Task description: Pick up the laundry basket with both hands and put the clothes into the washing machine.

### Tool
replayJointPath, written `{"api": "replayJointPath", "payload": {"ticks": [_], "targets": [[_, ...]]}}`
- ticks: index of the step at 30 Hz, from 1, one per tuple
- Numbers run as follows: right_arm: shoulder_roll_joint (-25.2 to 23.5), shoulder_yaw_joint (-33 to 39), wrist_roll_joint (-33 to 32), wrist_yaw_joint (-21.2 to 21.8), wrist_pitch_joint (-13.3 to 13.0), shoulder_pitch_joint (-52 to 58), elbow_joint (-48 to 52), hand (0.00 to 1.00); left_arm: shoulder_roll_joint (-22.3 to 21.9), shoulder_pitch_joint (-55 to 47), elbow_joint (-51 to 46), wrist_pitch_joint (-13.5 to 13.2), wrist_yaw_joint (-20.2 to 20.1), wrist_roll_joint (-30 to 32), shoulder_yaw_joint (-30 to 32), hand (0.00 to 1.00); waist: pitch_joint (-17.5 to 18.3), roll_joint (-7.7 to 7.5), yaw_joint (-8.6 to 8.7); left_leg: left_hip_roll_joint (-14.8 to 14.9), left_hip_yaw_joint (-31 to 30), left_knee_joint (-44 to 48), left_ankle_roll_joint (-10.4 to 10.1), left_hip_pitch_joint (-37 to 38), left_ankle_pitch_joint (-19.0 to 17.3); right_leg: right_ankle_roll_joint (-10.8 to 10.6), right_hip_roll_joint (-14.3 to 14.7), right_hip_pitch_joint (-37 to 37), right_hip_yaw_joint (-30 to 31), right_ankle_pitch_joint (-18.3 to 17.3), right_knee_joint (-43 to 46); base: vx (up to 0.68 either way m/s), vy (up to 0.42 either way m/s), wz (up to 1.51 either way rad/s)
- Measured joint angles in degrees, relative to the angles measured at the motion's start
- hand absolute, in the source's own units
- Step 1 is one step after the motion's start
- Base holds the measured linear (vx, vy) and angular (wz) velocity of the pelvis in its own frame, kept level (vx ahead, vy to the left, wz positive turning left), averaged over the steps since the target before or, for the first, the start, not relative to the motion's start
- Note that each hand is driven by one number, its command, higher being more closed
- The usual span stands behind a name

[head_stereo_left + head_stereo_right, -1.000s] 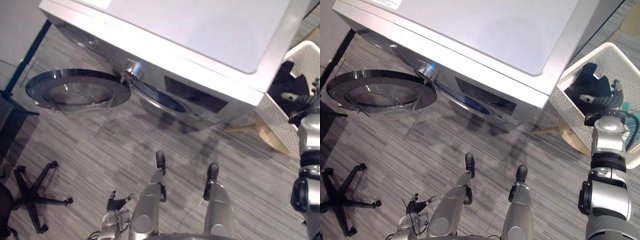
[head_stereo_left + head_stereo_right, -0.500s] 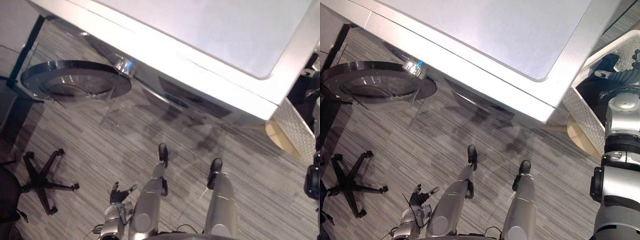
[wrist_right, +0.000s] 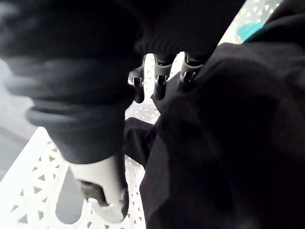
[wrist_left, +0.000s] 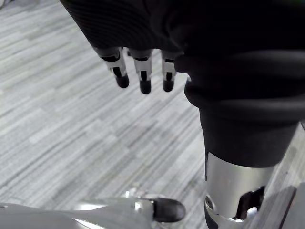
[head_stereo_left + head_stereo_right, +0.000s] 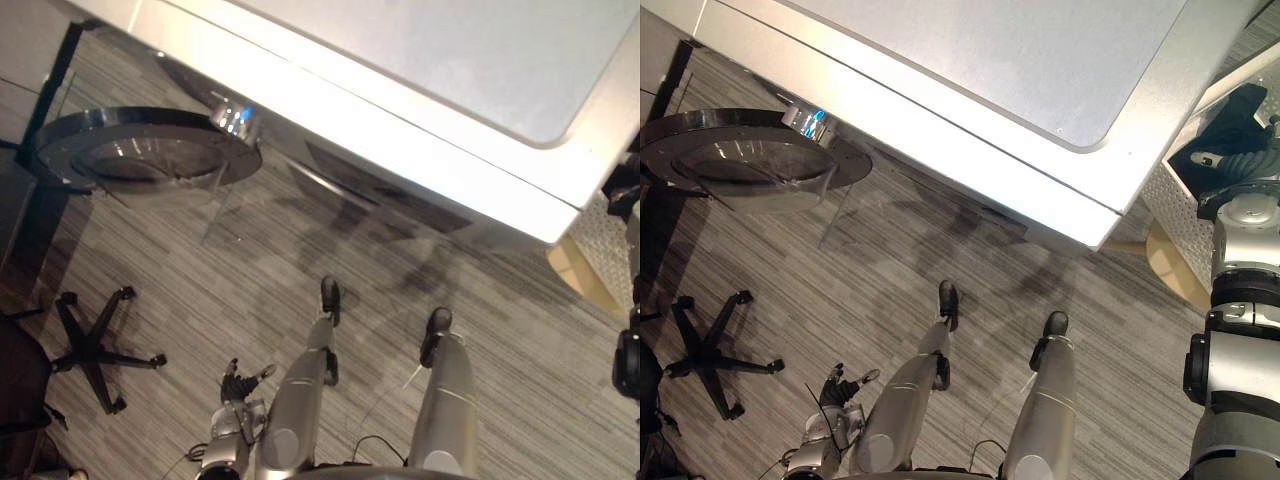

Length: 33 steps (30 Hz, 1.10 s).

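White perforated plastic marks the laundry basket [image 5: 1180, 225], standing on a round wooden stool at about three o'clock in my head view, tucked beside the corner of the washing machine [image 5: 420, 60]. Black clothes [image 5: 1230, 115] lie heaped inside it, with a turquoise piece [image 3: 250, 31] showing behind them.

My right hand [image 5: 1238, 163] is inside the basket, above that heap. In its wrist view the fingers [image 3: 159, 83] hang fairly straight and side by side, with their tips at the edge of the black cloth. I see no curl around the cloth or the rim, so I judge nothing is gripped yet.

My left hand [image 5: 238, 385] is low at seven o'clock, well apart from the basket, fingers [image 4: 140, 76] relaxed over bare floor and holding nothing.

The round glass door [image 5: 150, 150] is swung wide at ten o'clock, which leaves the drum mouth free for loading. An office chair base [image 5: 90, 345] sits at eight o'clock.

The basket needs both hands on its rim, so I reckon the left arm has far to travel.
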State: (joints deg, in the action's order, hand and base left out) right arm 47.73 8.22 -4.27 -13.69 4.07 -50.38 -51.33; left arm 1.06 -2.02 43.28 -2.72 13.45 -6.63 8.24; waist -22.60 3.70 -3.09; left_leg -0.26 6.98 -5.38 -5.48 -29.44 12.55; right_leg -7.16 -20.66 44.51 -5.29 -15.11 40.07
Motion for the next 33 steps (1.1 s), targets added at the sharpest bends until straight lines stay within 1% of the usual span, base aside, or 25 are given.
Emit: {"api": "replayJointPath", "payload": {"ticks": [2, 4, 7, 9, 14, 17, 19, 21, 24, 25, 27, 30, 33], "targets": [[0.07, -0.27, -0.88, 0.0, -0.36, -1.41, 0.28, 0.0, 0.31, 0.19, 0.01, 0.02, 0.53, -0.01, -0.41, 0.0, -0.02, -0.03, 0.93, -0.48, -0.31, 0.0, -0.48, -1.2, 0.34, -0.01, -0.48, 1.53, 0.26, -0.3, 0.65, -0.03, -0.05, 0.12], [1.03, -0.55, -1.61, -0.01, -0.55, -3.03, 0.47, 0.0, 0.37, 0.87, 0.03, 0.03, 0.67, -0.03, -1.08, 0.0, -0.08, -0.14, 0.98, -0.99, -0.29, 0.0, -0.43, -2.25, 0.38, -0.28, -0.58, 3.22, 1.15, -0.81, 1.44, -0.05, -0.058, 0.08], [2.76, -2.62, -2.57, -0.1, -1.33, -4.56, 0.4, 0.0, 0.35, 1.24, -0.16, -0.05, 0.69, -0.55, -1.33, 0.0, -0.08, -0.13, 0.91, -1.44, -0.45, 0.01, -0.21, -3.97, 0.69, -0.22, -0.73, 5.69, 2.07, -0.94, 2.81, -0.06, -0.047, 0.07], [3.51, -2.99, -3.2, -0.11, -1.48, -5.57, 0.39, 0.0, 0.33, 1.24, -0.38, -0.05, 0.73, -0.58, -1.39, 0.0, -0.08, -0.11, 0.96, -1.9, -0.47, 0.02, 0.04, -4.66, 1.0, -0.25, -1.44, 6.99, 2.49, -1.03, 3.72, -0.06, -0.035, 0.08], [6.71, -6.72, -4.19, -0.1, -1.97, -7.24, 0.35, 0.0, 0.32, 1.63, -0.58, -0.1, 0.78, -1.7, -1.46, 0.0, -0.03, -0.06, 0.69, -2.5, -0.61, 0.59, 0.12, -7.0, 1.56, -0.28, -1.57, 9.8, 3.42, -1.06, 5.14, -0.05, -0.028, 0.09], [7.1, -7.53, -4.17, 0.01, -1.99, -8.03, -0.48, 0.0, 0.31, 2.02, -0.59, -0.06, 0.78, -1.72, -1.89, 0.0, 0.03, -0.01, 0.65, -2.87, -0.64, 1.52, 0.22, -7.76, 1.64, -0.29, -1.97, 10.55, 3.87, -1.05, 5.93, -0.05, -0.025, 0.06], [7.74, -9.4, -4.16, 0.26, -2.0, -8.86, -1.83, 0.0, 0.24, 2.25, -0.59, -0.04, 0.76, -1.79, -1.98, 0.0, 0.05, -0.03, 0.57, -2.91, -0.76, 1.73, 0.18, -7.93, 1.66, -0.28, -2.1, 10.74, 3.81, -1.05, 6.3, -0.04, -0.026, 0.06], [7.84, -10.22, -4.16, 0.43, -1.99, -8.87, -2.51, 0.0, 0.15, 2.27, -0.59, 0.01, 0.75, -1.79, -2.07, 0.0, 0.25, 0.0, 0.38, -2.9, -1.08, 1.74, -0.27, -7.93, 1.98, -0.27, -2.25, 10.76, 3.67, -1.06, 6.68, -0.04, -0.032, 0.06], [7.59, -10.48, -4.22, 0.27, -1.97, -8.46, -4.32, 0.0, -0.64, 2.27, -0.46, 0.36, 0.73, -1.77, -2.58, 0.0, 1.77, 0.39, -0.31, -2.9, -1.21, 1.63, -0.37, -7.95, 2.08, -0.24, -2.2, 10.8, 3.58, -1.07, 6.71, -0.02, -0.035, 0.02], [7.31, -10.42, -4.23, 0.16, -1.97, -7.42, -4.52, 0.0, -1.09, 2.26, -0.35, 0.58, 0.67, -1.76, -3.45, 0.0, 2.82, 0.6, -0.78, -2.93, -1.19, 1.49, -0.33, -7.88, 2.12, -0.25, -2.17, 10.76, 3.59, -1.07, 6.62, 0.0, -0.029, -0.03], [6.01, -9.44, -4.45, 0.1, -1.96, -6.19, -4.54, 0.0, -1.73, 2.34, -0.02, 1.1, 0.6, -1.73, -3.63, 0.0, 3.59, 0.71, -0.83, -2.9, -1.26, 1.09, -0.05, -7.16, 2.47, -0.24, -2.09, 10.15, 3.53, -1.08, 6.5, 0.02, -0.032, -0.06], [2.51, -5.63, -5.99, 0.11, -1.94, -2.13, -4.57, 0.0, -2.2, 2.89, 0.68, 1.29, 0.49, -1.72, -3.72, 0.0, 3.61, 0.73, -0.67, -2.69, -1.79, 0.04, 0.16, -4.03, 2.95, -0.12, -1.87, 6.73, 2.67, -1.16, 5.52, 0.05, -0.04, -0.09], [-1.63, -1.79, -5.69, 0.4, -1.92, 3.6, -4.02, 0.0, -2.34, 3.26, 1.52, 1.27, 0.4, -1.71, -3.73, 0.0, 3.64, 0.7, -0.43, -1.99, -2.15, 0.03, 0.06, -1.17, 2.83, -0.13, -1.46, 2.38, 1.34, -1.15, 3.5, 0.05, -0.021, -0.05]]}}
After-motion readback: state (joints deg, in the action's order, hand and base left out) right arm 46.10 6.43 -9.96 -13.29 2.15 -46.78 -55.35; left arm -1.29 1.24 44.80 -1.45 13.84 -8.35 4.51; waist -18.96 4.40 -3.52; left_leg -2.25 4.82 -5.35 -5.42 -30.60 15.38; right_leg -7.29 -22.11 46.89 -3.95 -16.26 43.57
